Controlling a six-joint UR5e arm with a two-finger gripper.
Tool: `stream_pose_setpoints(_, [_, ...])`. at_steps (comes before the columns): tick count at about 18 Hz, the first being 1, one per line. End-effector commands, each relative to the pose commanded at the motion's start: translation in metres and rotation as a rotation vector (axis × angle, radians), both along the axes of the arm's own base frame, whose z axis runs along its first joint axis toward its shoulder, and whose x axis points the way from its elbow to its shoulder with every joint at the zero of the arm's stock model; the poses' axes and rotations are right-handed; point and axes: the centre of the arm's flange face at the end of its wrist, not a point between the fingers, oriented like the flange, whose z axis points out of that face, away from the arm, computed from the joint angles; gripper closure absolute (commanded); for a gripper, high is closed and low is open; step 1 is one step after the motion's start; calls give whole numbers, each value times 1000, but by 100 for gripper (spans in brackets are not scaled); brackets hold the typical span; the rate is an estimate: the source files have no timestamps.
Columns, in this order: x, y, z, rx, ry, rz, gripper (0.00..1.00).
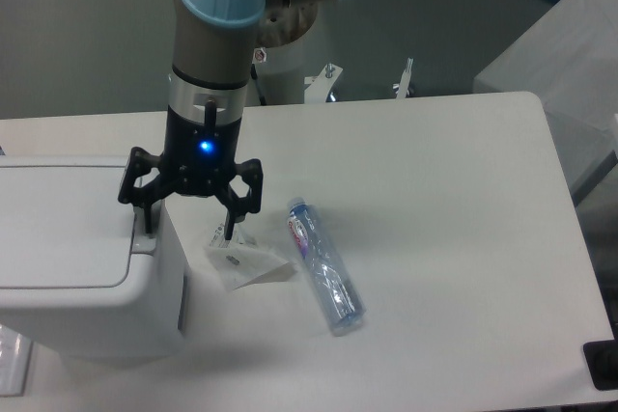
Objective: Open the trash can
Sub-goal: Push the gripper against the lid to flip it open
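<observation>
While the hand point(189, 224) straddles its rim, the trash can point(77, 258) sits lidded.

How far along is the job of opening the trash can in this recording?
Done: the hand has been brought to the right edge of the trash can, with its jaws spread. In hand: one finger sits at the grey push tab; whether it is pressing cannot be told. Left: the lid lies flat and closed, so the opening itself remains. The bottle and wrapper lie beside the can.

Clear bottle point(324, 264) beside crumpled wrapper point(245, 263)
</observation>
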Motion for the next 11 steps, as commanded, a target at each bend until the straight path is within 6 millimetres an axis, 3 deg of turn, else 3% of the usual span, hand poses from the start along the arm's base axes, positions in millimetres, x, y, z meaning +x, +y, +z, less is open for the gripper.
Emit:
stream_pose_setpoints(6, [-1,0,4,7,4,1,0])
stream_pose_setpoints(8, [-3,3,19,39,29,-2,0])
stream_pose_setpoints(11, [-17,6,58,107,117,6,0])
